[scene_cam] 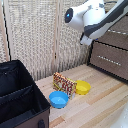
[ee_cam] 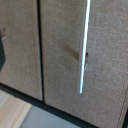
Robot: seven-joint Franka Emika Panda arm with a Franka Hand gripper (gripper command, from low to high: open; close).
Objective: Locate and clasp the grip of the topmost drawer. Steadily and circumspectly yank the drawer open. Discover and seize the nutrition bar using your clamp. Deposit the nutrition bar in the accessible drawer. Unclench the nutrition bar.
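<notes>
Near edge of the exterior view: a black bin (scene_cam: 20, 95) sat at abt 8 o'clock. Next out on the wooden table (scene_cam: 95, 107), a blue bowl (scene_cam: 58, 99) w/ the nutrition bar (scene_cam: 64, 83) standing on edge just behind it at abt 12 o'clock from the bowl, and a yellow bowl (scene_cam: 82, 88) just beside the bar at its 3 o'clock. Further back, at abt 2 o'clock in frame, the cabinet (scene_cam: 111, 55) w/ the topmost drawer (scene_cam: 116, 36), mostly hidden behind the arm (scene_cam: 92, 20).

The clamp itself was visible in the exterior view, fingers apart. Wrist view showed the drawer front (ee_cam: 65, 55) filling the frame, silver handle (ee_cam: 84, 47) seen as a long thin bar. Judging by that, the handle lay straight ahead of the clamp, close, drawer not yet pulled. Next move likely turns on setting the fingers across the bar's long axis.
</notes>
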